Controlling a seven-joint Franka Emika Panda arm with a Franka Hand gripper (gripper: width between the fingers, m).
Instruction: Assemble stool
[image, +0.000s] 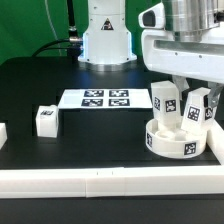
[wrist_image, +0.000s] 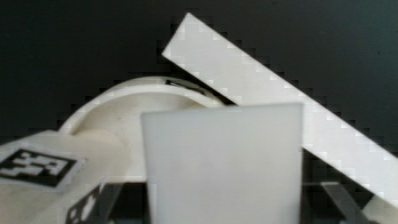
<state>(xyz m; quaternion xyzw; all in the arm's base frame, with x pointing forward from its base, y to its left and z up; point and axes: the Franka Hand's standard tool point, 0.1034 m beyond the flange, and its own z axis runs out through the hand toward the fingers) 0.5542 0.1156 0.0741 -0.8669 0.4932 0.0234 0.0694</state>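
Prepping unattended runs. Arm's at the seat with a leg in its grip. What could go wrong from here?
The gripper holds a leg at the seat; if misaligned, it may jam or slip.
A second leg stands close beside it on the seat; the gripper could knock it.
The seat lies near the white rail; pushing might slide it.

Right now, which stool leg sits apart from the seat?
The leg on the exterior view's left, alone on the black table near the marker board. The other two legs stand on the seat under the claw.
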